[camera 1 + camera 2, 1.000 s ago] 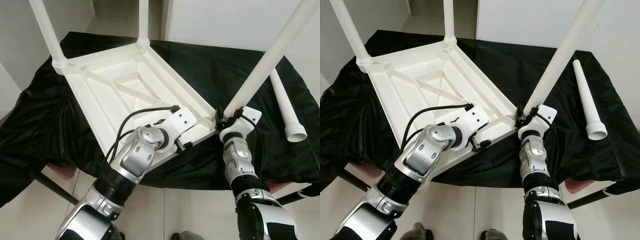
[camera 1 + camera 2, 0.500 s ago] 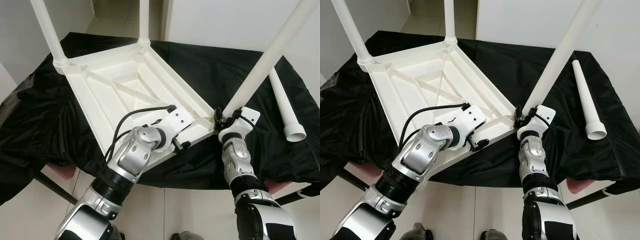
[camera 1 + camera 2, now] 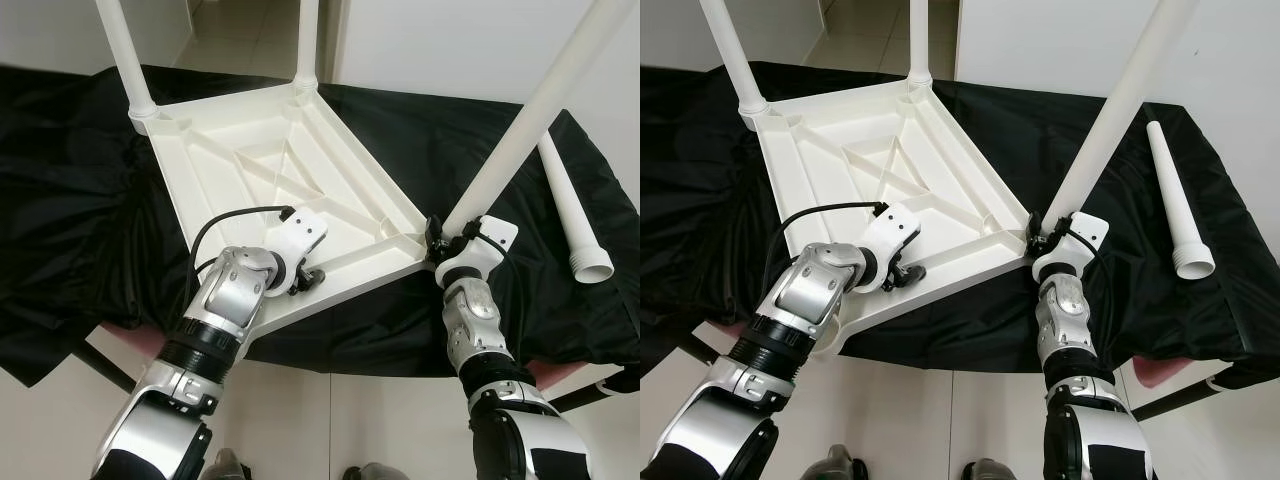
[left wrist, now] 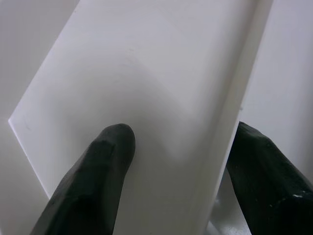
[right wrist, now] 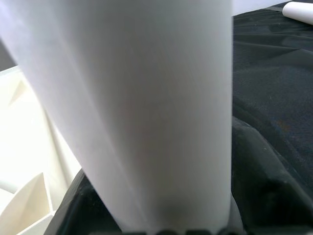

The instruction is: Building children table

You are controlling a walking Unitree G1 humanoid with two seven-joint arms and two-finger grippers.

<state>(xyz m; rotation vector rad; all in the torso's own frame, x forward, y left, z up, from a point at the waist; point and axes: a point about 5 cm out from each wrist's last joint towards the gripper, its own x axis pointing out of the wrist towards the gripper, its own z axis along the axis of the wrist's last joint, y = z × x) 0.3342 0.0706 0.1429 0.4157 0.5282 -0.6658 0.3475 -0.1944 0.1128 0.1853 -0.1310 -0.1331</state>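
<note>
The upturned white plastic table top [image 3: 290,200] has swung round clockwise, its far corner with the two fitted legs now nearer twelve o'clock. The left gripper [image 3: 310,275] has slid along the near rim toward eight o'clock, away from the right gripper [image 3: 440,240], and stands open astride the rim there.

An upside-down white plastic children's tabletop [image 3: 270,190] lies ribbed side up, with two white tubular legs [image 3: 120,55] standing at its 11 and 12 o'clock corners. A third white leg [image 3: 530,120] leans at its 4 o'clock corner. A loose white flared-end leg [image 3: 575,225] lies at 3 o'clock.
</note>
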